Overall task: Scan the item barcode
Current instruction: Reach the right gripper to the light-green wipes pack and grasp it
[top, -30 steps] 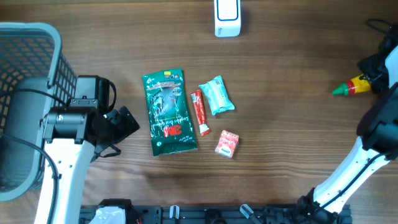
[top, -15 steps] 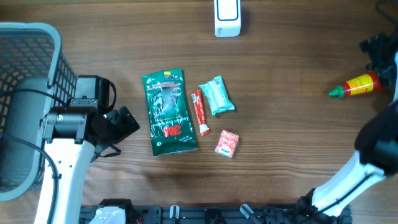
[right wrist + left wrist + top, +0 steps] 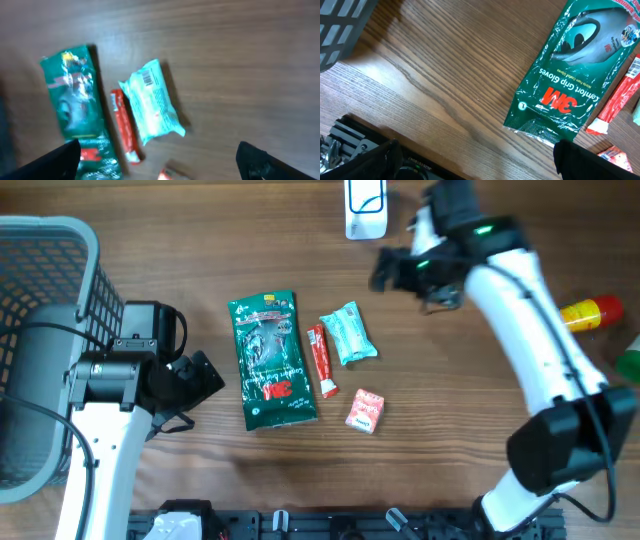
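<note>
Nearest on the table lies a small red packet. Off to its left the left claw hangs well above the table, fingers spread with nothing between them, just beside the near end of a green glove pack. A red stick lies just right of that pack. Close against the stick's far end is the teal pack, flat on the table at the right side of the cluster. Its barcode faces up near its far end, so I take it for the item to be scanned. The right claw hovers a little beyond it, fingers spread wide and empty. A good pick would come down across the pack's short width toward its near end, so the fingers neither cover the barcode nor catch the stick alongside. The soft wrapper will likely crumple, so a light squeeze suits. Then carry it, code outward, to the white scanner at the far edge; the way there is bare wood. A basket fills the far left and a bottle lies well to the right, both off that path.
</note>
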`<state>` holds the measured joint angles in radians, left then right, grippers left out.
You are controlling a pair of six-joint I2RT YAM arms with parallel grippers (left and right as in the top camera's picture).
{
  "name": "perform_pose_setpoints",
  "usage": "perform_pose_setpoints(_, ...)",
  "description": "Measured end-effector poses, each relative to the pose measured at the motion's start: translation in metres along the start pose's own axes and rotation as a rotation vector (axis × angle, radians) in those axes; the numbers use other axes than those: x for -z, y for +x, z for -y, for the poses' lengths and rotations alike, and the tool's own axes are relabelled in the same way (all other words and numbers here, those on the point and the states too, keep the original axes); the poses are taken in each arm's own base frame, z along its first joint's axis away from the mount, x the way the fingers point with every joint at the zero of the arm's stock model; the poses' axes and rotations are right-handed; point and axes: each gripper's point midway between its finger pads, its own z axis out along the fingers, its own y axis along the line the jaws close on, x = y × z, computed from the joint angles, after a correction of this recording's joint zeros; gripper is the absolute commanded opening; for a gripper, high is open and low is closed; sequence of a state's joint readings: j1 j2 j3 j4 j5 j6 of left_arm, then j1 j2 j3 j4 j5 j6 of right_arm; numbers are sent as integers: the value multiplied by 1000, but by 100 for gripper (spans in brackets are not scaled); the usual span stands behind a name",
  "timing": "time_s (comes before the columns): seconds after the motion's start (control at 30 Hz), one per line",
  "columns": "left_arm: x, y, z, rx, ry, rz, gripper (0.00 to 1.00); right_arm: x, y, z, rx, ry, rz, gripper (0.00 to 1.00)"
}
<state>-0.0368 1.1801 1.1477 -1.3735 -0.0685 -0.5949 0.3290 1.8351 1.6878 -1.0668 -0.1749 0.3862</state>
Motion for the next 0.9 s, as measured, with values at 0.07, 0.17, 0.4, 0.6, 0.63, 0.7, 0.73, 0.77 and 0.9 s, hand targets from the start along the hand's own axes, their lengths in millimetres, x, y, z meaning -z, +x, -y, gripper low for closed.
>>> perform_pose_setpoints(0.07,0,0,0,0,0,0,100,-17,9,-13,71,23,10,92)
perform_pose_setpoints(0.17,0,0,0,0,0,0,100,-49,21,-29,160,35,48,88)
perform_pose_setpoints(0.4,0,0,0,0,0,0,100,-80,60,-19,-193,86,-27,78)
perform_pose_setpoints(0.6,0,0,0,0,0,0,100,-102,73,-43,-514,-52,-58,77)
perform_pose_setpoints(0.63,0,0,0,0,0,0,100,-109,81,-40,-550,-46,-72,77)
perform_pose_setpoints(0.7,0,0,0,0,0,0,100,-120,93,-33,-608,-41,-86,77)
perform_pose_setpoints(0.73,0,0,0,0,0,1,100,-122,96,-31,-625,-39,-88,77)
perform_pose_setpoints(0.77,0,0,0,0,0,0,100,-124,96,-30,-636,-41,-85,77)
perform_pose_setpoints(0.9,0,0,0,0,0,0,100,-131,93,-25,-697,-44,-47,74)
